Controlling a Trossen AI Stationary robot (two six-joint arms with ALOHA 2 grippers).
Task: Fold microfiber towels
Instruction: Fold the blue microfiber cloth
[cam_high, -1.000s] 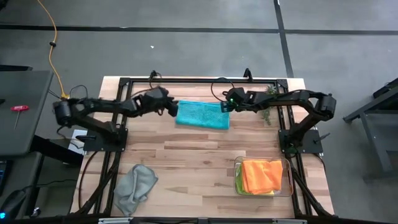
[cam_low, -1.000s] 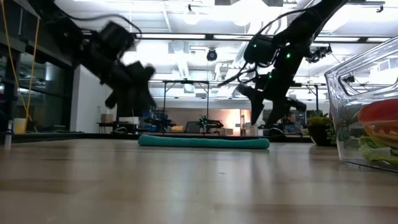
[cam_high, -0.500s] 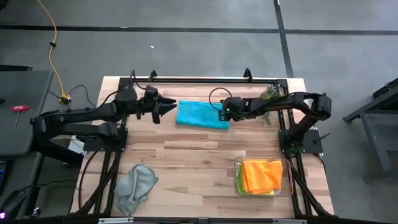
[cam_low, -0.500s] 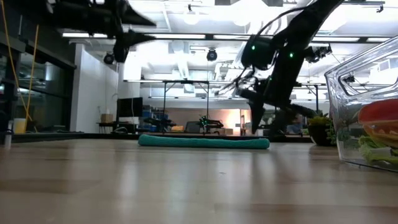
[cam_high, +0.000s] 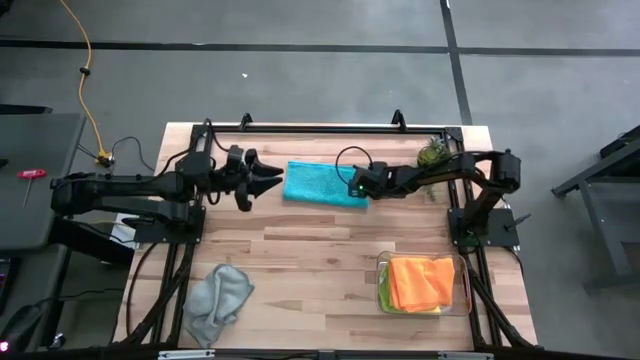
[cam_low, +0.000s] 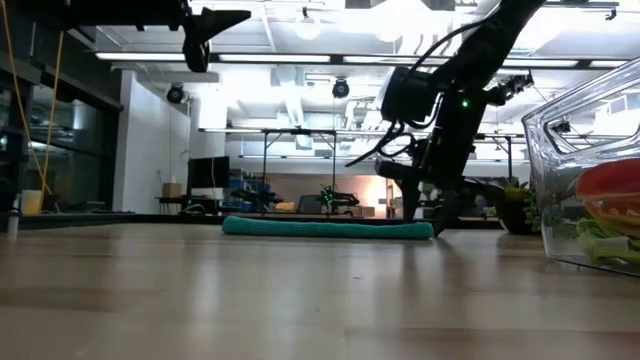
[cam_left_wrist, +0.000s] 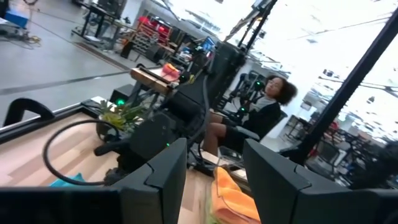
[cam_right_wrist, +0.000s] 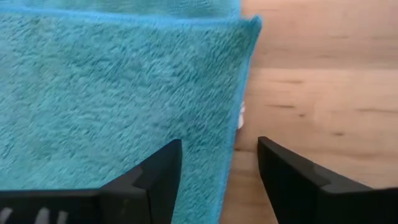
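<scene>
My right gripper (cam_right_wrist: 217, 171) spread, low at right edge of folded teal microfiber towel (cam_high: 324, 184) near table's far edge. Pinch both layers at corner, lift evenly. My left gripper (cam_high: 268, 178) spread, raised beside towel.

Teal towel (cam_low: 328, 228) flat on worktop (cam_low: 300, 300), folded, mid-distance. Right tool (cam_low: 425, 215) down at towel's right end, fingers apart, tips at towel level. Left tool (cam_low: 235, 17) high up, pointing sideways, well clear of towel. Clear tray (cam_low: 560, 140) at right edge, orange and green cloth inside.
</scene>
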